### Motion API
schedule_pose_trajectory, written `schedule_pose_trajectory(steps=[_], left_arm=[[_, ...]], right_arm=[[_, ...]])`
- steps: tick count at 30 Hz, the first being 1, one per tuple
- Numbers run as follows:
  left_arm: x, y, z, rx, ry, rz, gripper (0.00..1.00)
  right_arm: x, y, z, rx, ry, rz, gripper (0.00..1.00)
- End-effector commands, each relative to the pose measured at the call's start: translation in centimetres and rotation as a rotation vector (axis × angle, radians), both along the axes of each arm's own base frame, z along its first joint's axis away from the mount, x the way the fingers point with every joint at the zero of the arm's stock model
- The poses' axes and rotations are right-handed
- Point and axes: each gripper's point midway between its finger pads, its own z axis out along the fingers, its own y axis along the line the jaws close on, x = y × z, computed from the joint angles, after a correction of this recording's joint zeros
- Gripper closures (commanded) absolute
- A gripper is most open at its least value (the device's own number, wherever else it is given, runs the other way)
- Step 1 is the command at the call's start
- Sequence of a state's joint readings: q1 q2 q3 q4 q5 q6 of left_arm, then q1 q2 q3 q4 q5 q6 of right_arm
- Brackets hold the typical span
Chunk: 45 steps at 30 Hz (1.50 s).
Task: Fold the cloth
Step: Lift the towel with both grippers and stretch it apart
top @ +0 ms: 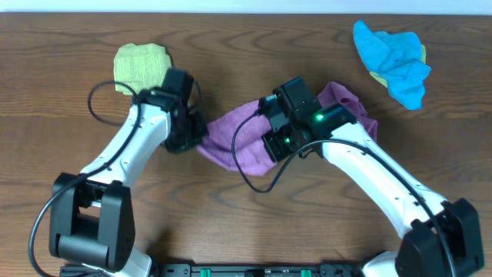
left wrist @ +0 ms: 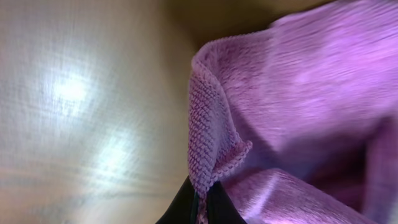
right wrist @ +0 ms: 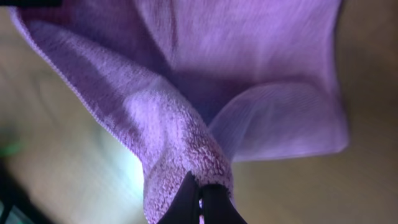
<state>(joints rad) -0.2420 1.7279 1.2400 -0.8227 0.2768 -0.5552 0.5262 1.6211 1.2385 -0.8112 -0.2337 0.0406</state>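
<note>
A purple cloth (top: 231, 138) lies bunched in the middle of the wooden table, between both arms. My left gripper (top: 194, 137) is shut on the cloth's left edge; in the left wrist view the stitched hem (left wrist: 202, 149) runs down into the closed fingers (left wrist: 200, 208). My right gripper (top: 270, 148) is shut on a fold near the cloth's middle; in the right wrist view the fuzzy cloth (right wrist: 186, 143) is pinched between the fingers (right wrist: 200, 202) and hangs above the table. The cloth's right part (top: 346, 104) lies behind the right arm.
A yellow-green cloth (top: 141, 65) lies crumpled at the back left, by the left arm. A blue cloth (top: 396, 58) over a bit of yellow lies at the back right. The table's front edge is near the arm bases.
</note>
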Motion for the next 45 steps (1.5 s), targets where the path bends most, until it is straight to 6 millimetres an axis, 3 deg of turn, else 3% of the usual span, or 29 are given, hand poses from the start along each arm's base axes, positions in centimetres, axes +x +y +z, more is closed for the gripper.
schedule_pose_trajectory(steps=[1, 5, 11, 16, 25, 33, 38, 41, 45], left_arm=[[2.8, 0.0, 3.5, -0.003, -0.115, -0.002, 0.95], [5.0, -0.5, 5.8, -0.030, -0.196, 0.031, 0.94], [8.3, -1.2, 7.4, -0.086, -0.320, 0.115, 0.95], [11.6, -0.5, 9.3, -0.135, -0.440, 0.216, 0.94], [15.1, 0.5, 10.9, -0.218, -0.551, 0.291, 0.95], [17.2, 2.6, 13.7, -0.234, -0.643, 0.329, 0.95], [18.0, 2.1, 15.4, -0.282, -0.667, 0.299, 0.95], [17.8, 1.8, 15.2, -0.283, -0.652, 0.275, 0.95], [15.2, 1.9, 12.4, -0.205, -0.536, 0.174, 0.94]], right_arm=[[2.3, -1.2, 1.7, 0.009, -0.103, -0.063, 0.99], [5.2, -1.8, 3.0, 0.056, -0.195, -0.111, 0.99], [9.5, -3.4, 5.4, 0.113, -0.338, -0.190, 0.99], [13.3, -5.1, 7.2, 0.110, -0.427, -0.271, 0.98], [18.1, -5.1, 8.6, 0.102, -0.459, -0.286, 0.99], [20.5, -5.4, 10.4, 0.073, -0.518, -0.285, 0.98], [20.9, -5.8, 11.5, 0.078, -0.534, -0.294, 0.98], [20.5, -5.9, 11.1, 0.068, -0.512, -0.292, 0.98], [18.8, -6.3, 9.3, 0.013, -0.428, -0.261, 0.98]])
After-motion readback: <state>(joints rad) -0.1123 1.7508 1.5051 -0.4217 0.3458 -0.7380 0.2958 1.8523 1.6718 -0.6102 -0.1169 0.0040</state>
